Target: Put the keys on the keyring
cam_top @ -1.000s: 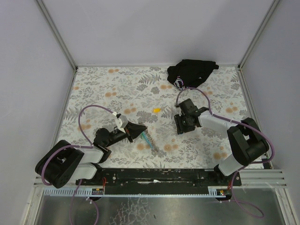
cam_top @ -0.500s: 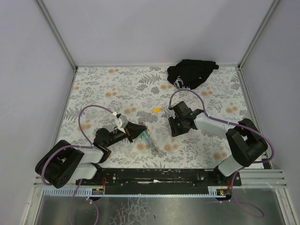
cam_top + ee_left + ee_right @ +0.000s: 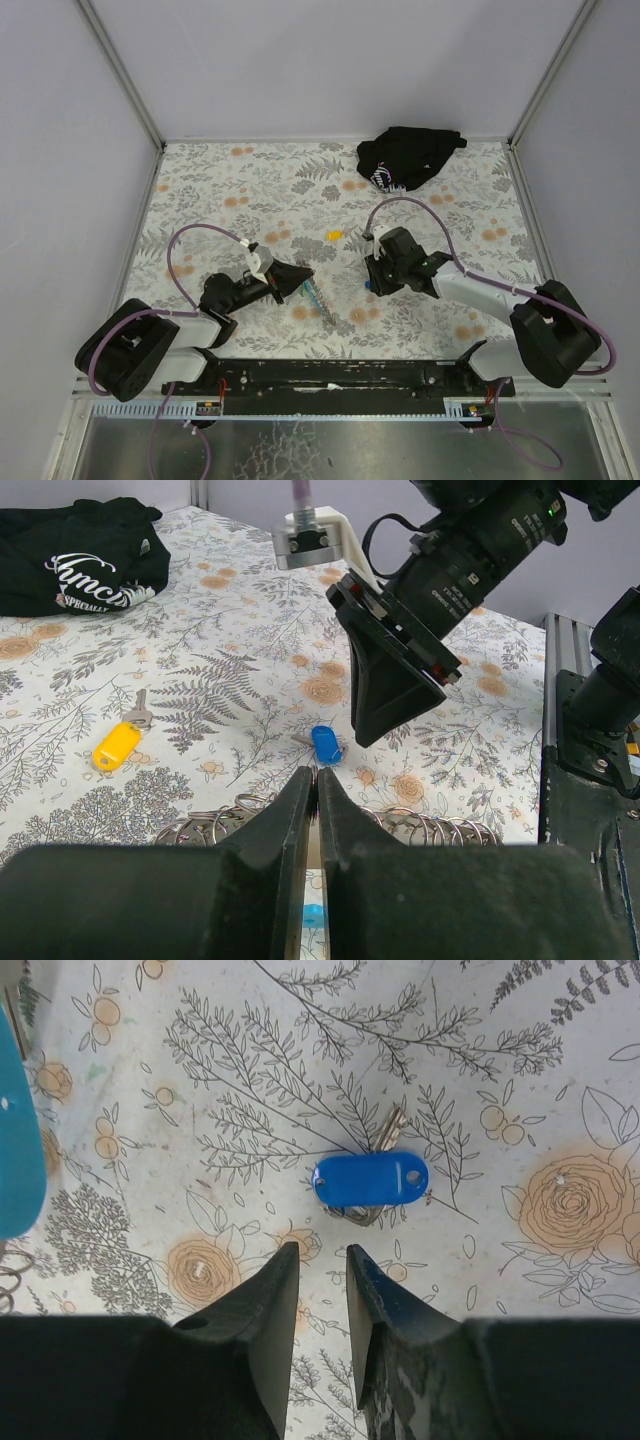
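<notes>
The keys (image 3: 372,1182), small silvery ones under a bright blue tag, lie flat on the flowered table; the same blue tag (image 3: 325,744) shows in the left wrist view and from above (image 3: 369,287). My right gripper (image 3: 320,1250) hovers just short of them, jaws narrowly open with nothing between; its black wedge fingers (image 3: 385,680) point down at the tag. My left gripper (image 3: 316,772) is shut on the keyring, whose metal coils (image 3: 205,825) spread to both sides of the fingers. The light-blue strap (image 3: 316,297) trails from it.
A second key with a yellow tag (image 3: 334,235) lies further back on the table (image 3: 220,190). The black cloth bundle (image 3: 408,155) sits at the back edge, right of centre. Purple cables loop over both arms. Grey walls close in three sides.
The right arm has swung left and nearer, stopping over the blue-tagged keys, and its jaws have narrowed. The left arm has not moved.
</notes>
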### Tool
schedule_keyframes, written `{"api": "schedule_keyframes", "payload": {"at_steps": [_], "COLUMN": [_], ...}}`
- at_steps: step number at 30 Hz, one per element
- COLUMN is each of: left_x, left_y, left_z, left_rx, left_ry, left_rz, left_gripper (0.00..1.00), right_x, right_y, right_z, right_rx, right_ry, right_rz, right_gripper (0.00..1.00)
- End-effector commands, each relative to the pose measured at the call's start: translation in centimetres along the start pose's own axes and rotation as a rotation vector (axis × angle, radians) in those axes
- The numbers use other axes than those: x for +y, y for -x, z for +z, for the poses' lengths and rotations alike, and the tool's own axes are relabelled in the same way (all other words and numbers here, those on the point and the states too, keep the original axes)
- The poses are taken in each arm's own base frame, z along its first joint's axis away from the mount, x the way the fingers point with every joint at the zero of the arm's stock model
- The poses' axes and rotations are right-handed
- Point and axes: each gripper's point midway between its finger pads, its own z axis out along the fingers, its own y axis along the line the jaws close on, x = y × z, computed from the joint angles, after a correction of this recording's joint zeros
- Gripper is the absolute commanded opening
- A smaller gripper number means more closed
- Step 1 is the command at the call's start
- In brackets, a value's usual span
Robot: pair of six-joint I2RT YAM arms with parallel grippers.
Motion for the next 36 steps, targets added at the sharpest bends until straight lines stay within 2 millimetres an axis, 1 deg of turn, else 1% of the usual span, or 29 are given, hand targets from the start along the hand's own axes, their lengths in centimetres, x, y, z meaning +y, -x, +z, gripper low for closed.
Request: {"api": "schedule_keyframes", "payload": {"at_steps": [1, 4, 8, 13, 22, 26, 31, 36], "left_x": [-0.2, -0.2, -0.2, -0.2, -0.2, -0.3, -0.3, -0.3], "left_y": [2.2, 2.2, 2.1, 2.2, 2.1, 2.1, 2.1, 2.2], "left_z": [0.5, 0.4, 0.4, 0.4, 0.4, 0.4, 0.4, 0.4], "left_rx": [-0.073, -0.073, -0.073, -0.074, -0.073, -0.072, -0.072, -0.074], "left_ry": [-0.021, -0.021, -0.022, -0.02, -0.022, -0.023, -0.023, -0.024], "left_rz": [0.046, 0.047, 0.046, 0.049, 0.046, 0.046, 0.046, 0.047], "left_gripper": [0.04, 0.04, 0.04, 0.04, 0.04, 0.04, 0.04, 0.04], "right_x": [0.4, 0.3, -0.2, -0.1, 0.0, -0.1, -0.1, 0.0], "right_y": [1.7, 1.7, 1.4, 1.6, 0.4, 0.3, 0.3, 0.3], "right_z": [0.0, 0.5, 1.2, 1.3, 2.3, 2.3, 2.4, 2.3], "right_rx": [-0.126, -0.138, -0.13, -0.146, -0.09, -0.088, -0.087, -0.078], "right_ry": [0.029, 0.031, 0.009, 0.015, 0.03, 0.027, 0.027, 0.026], "right_rz": [-0.067, -0.063, -0.063, -0.072, -0.065, -0.061, -0.059, -0.06], "right_gripper": [0.32, 0.32, 0.29, 0.29, 0.28, 0.27, 0.23, 0.13]}}
